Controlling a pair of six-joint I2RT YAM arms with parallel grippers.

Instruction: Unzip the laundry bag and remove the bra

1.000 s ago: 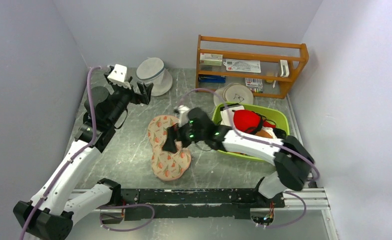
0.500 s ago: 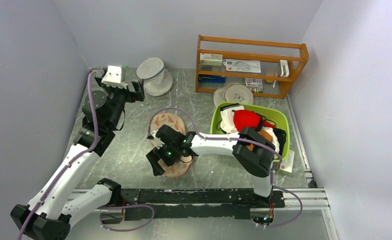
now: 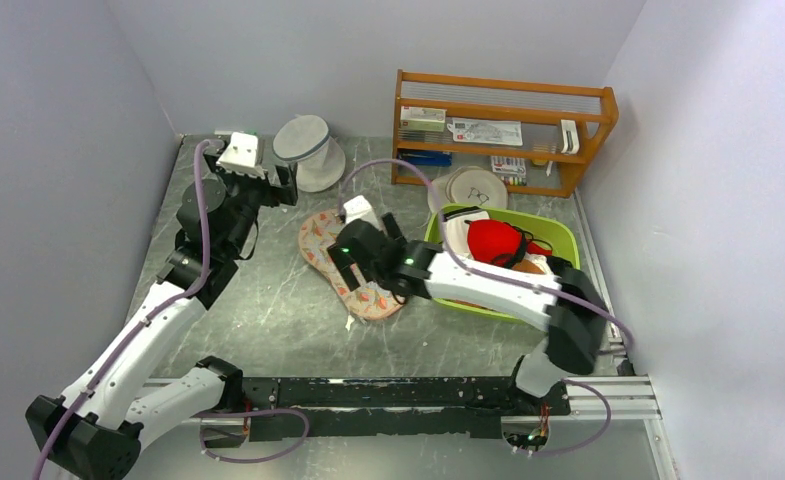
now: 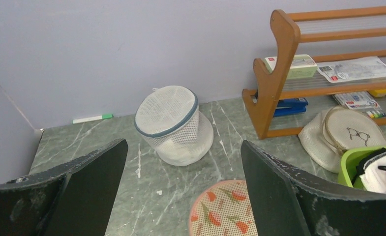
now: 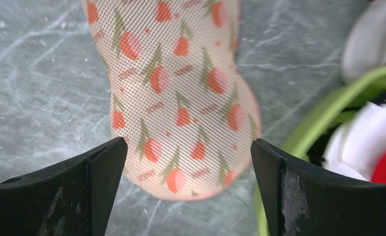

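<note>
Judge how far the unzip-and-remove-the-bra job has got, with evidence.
Done: nothing visible. The laundry bag lies flat on the table, apparently closed, with no bra out. In hand: the right gripper hovers open over it, gripping nothing; the left gripper is open, off to one side. Left: unzipping, then pulling out the bra.

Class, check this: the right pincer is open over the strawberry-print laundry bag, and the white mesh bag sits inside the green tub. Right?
No. The white mesh bag sits on the table, outside the green tub; the left wrist view shows it. The right pincer is open over the laundry bag.
</note>
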